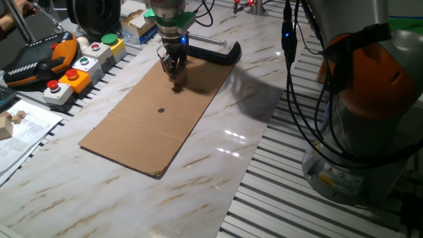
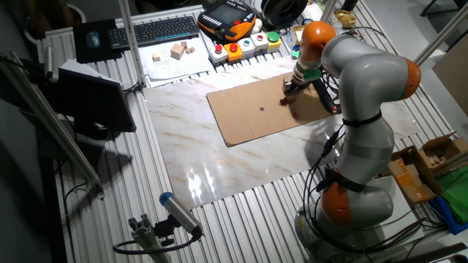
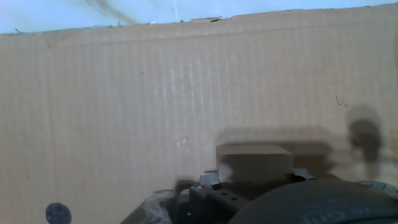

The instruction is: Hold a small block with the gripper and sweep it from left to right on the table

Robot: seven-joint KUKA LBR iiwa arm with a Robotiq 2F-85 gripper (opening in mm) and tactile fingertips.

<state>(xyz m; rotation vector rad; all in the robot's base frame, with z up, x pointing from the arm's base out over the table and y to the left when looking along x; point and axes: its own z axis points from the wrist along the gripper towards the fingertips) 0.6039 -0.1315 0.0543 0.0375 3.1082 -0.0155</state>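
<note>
My gripper (image 1: 176, 78) reaches down over the flat brown cardboard sheet (image 1: 152, 125) near its far end, fingertips just above the sheet's surface. In the hand view the small block (image 3: 254, 163), a tan cube in shadow, sits between the two metal fingertips of the gripper (image 3: 255, 179), held just above the cardboard sheet (image 3: 155, 93). The gripper looks shut on it. From the other fixed view the gripper (image 2: 287, 98) stands at the right part of the cardboard sheet (image 2: 256, 120). The white marble table (image 1: 225, 165) lies under and around the sheet.
A black dot (image 1: 161, 110) marks the cardboard's middle. A black clamp (image 1: 218, 53) lies just behind the gripper. Button boxes (image 1: 79, 66) and a teach pendant (image 1: 39, 56) line the left edge. Loose wooden pieces (image 2: 178, 51) lie on paper near a keyboard (image 2: 164, 29).
</note>
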